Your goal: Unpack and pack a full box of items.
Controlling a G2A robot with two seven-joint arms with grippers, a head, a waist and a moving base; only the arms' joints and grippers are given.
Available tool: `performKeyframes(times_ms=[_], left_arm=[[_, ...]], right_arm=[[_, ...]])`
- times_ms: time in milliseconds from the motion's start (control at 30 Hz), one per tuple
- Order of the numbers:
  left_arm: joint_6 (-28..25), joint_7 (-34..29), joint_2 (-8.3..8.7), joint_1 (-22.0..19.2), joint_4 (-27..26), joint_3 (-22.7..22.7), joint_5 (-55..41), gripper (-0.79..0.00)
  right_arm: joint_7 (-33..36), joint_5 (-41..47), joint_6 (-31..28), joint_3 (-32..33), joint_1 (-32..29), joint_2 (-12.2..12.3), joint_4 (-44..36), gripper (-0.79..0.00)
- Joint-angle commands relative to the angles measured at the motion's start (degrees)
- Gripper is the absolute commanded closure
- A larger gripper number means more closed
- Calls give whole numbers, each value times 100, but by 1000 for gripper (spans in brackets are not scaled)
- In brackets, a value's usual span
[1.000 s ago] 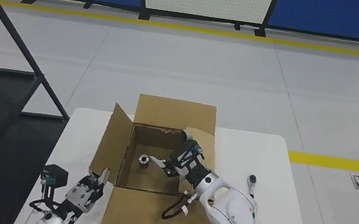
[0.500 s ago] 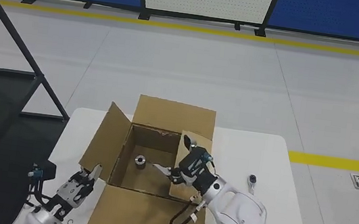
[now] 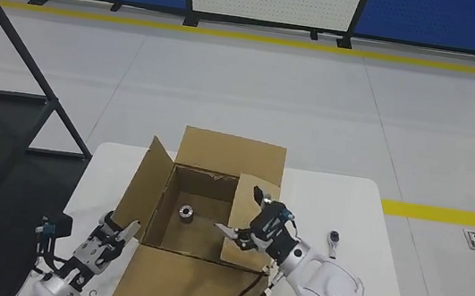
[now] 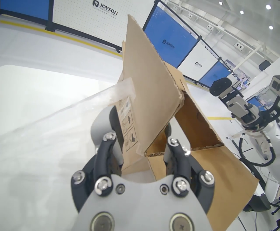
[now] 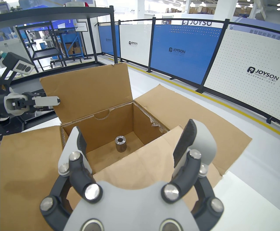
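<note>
As its jaws gape, right end effector point(image 5: 133, 129) hovers over box point(image 5: 87, 94).

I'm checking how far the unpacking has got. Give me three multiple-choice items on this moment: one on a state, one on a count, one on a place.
1. The right gripper has its jaws:
A) shut on a part
B) open and empty
C) shut on a flap

2. Items visible inside the box:
A) one
B) three
C) five

3. The metal cylinder is:
A) between the jaws
B) upright on the box's bottom
C) on a flap

Answers:
1 B, the jaws are spread with nothing between them.
2 A, only the cylinder shows in there.
3 B, it stands on end on the bottom, its hole facing up.
</note>
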Motion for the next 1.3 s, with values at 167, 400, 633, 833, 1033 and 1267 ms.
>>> performKeyframes(times_ms=[167,400,633,833,1033,1267], left_arm=[[31,44,0,30,-55,10,-30,-785],[37,78,1,13,-82,41,-68,-785],[-10,6,6,25,-141,11,-321,-785],[-70,-60,17,74,-233,-67,-512,-785],[-127,-111,27,134,-301,-118,-603,-785],[-208,-107,37,212,-363,-169,-648,-785]], right_arm=[[-32,-899,-356,-22,-358,129,-563,-785],[307,-1534,-387,-81,-696,221,-950,-785],[704,-2219,253,-416,-815,223,-1161,-785],[1041,-2689,599,-603,-983,235,-1406,-785],[1341,-3023,1160,-715,-1173,228,-1638,-785],[1598,-3358,1661,-790,-1428,226,-1887,-785]])
